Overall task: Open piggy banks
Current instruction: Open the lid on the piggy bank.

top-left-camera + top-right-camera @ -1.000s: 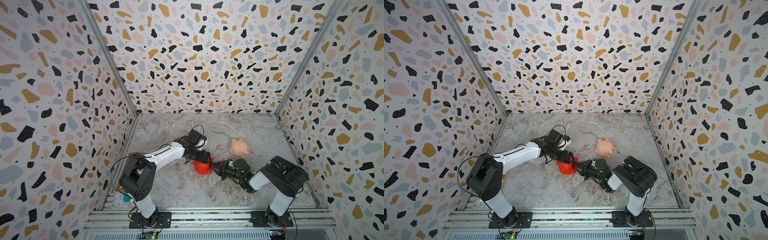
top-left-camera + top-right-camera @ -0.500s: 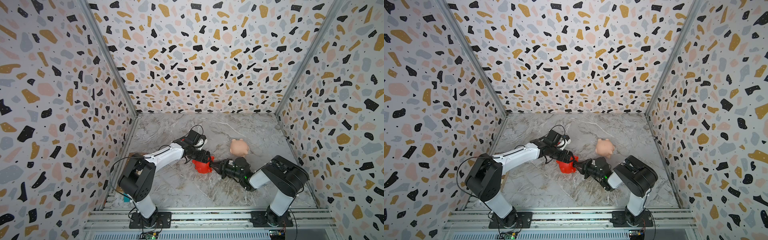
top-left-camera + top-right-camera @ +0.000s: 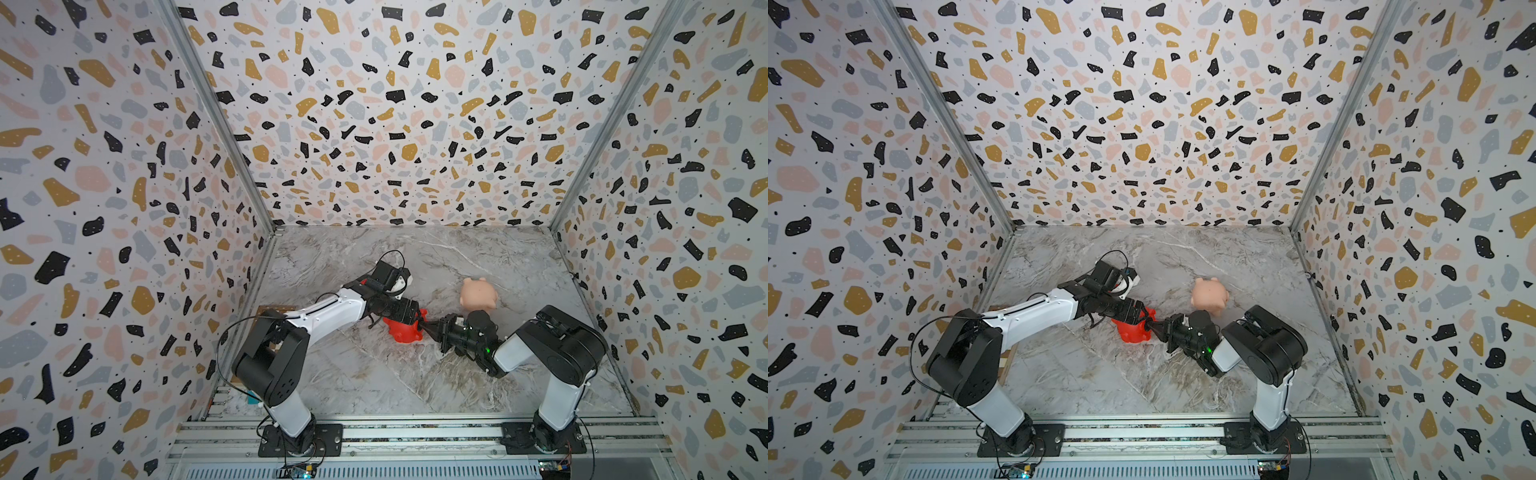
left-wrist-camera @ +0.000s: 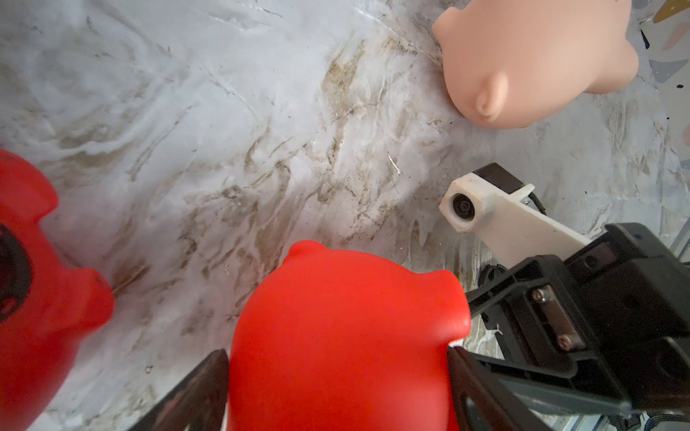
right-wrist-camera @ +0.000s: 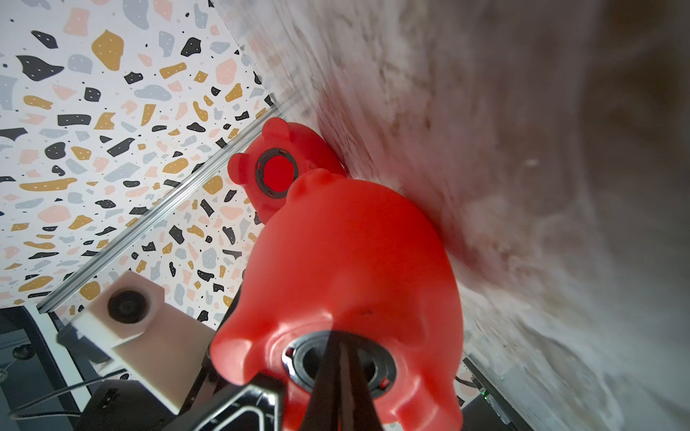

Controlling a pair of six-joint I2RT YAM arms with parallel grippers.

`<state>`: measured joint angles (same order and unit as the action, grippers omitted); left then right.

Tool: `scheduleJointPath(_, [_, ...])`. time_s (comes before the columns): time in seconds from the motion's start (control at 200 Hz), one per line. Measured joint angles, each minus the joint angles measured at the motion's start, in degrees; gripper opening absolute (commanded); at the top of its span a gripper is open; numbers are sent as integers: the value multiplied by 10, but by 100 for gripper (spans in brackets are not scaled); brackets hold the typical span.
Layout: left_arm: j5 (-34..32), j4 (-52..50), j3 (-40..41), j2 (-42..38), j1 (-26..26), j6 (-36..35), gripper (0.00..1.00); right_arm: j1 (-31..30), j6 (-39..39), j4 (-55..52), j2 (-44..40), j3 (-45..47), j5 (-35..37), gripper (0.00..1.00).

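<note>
A red piggy bank [image 3: 402,334] [image 3: 1133,332] lies mid-table on its side, and my left gripper [image 3: 411,318] [image 4: 336,373] is shut on it, one finger on each flank of its body [image 4: 343,328]. Its belly holds a black round plug [image 5: 367,364]. My right gripper [image 3: 426,328] [image 5: 338,354] is shut, its joined tips pressed at the middle of that plug. A second red piggy bank [image 4: 37,280] [image 5: 280,168] lies just behind, belly ring showing red inside. It is mostly hidden under the left arm in both top views. A peach piggy bank [image 3: 478,295] [image 3: 1209,296] [image 4: 534,63] sits farther right.
Terrazzo-patterned walls [image 3: 124,249] close in the marble table [image 3: 374,382] on three sides. An aluminium rail [image 3: 415,432] carrying both arm bases runs along the front edge. A brown board [image 3: 270,311] lies by the left wall.
My right gripper's jaws have closed together at the plug of the held red piggy bank. Both arms and all the pigs stay about where they were.
</note>
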<state>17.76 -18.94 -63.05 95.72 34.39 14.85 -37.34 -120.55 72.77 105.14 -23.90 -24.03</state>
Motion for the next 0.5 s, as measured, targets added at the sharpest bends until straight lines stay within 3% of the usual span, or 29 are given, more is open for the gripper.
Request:
scheduleJointPath(0.25, [-3, 1, -3, 3, -1, 0, 87, 3, 26, 3, 5, -5, 0, 0])
scheduleJointPath(0.501, [-2, -5, -20, 16, -5, 0, 87, 10, 190, -51, -12, -27, -2, 0])
